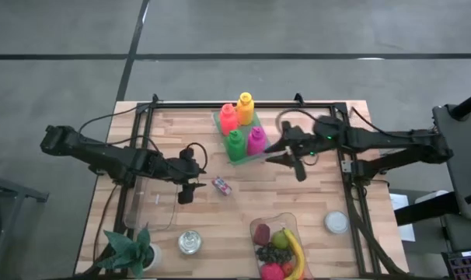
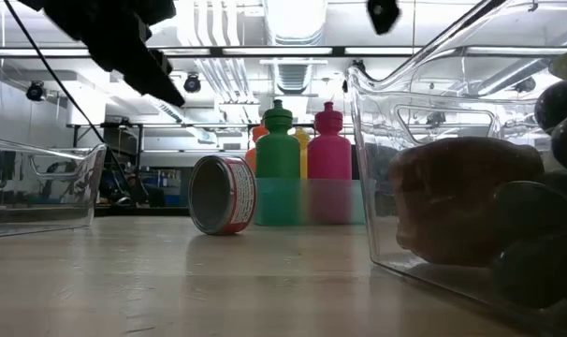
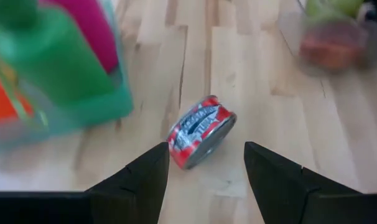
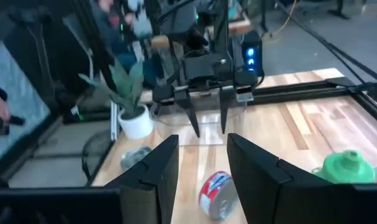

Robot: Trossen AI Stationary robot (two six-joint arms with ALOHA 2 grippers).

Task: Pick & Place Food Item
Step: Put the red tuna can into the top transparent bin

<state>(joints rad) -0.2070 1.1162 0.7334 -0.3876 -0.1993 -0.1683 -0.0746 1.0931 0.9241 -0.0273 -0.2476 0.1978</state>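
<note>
Can (image 1: pixel 221 185), lying on its side just below the bottle tray (image 1: pixel 220 124), we judge rigid, smooth, prone to rolling; left gripper (image 1: pixel 186 193) beside it is open and empty, so grip across its flat ends.

A: Overhead light falls evenly on the pale wooden worktop (image 1: pixel 298 194), and both arms throw only short, soft shadows.

B: The level camera looks straight into bright ceiling strip lights (image 2: pixel 293 19); the arm up there is a black silhouette, and the clear tub (image 2: pixel 452 215) beside the lens is blurred, with glare along its rim.

A: From the left wrist, the bottles (image 3: pixel 51 68) are smeared, but the can (image 3: pixel 201 132) is fairly sharp.

B: The right wrist's background is soft and dim.
</note>
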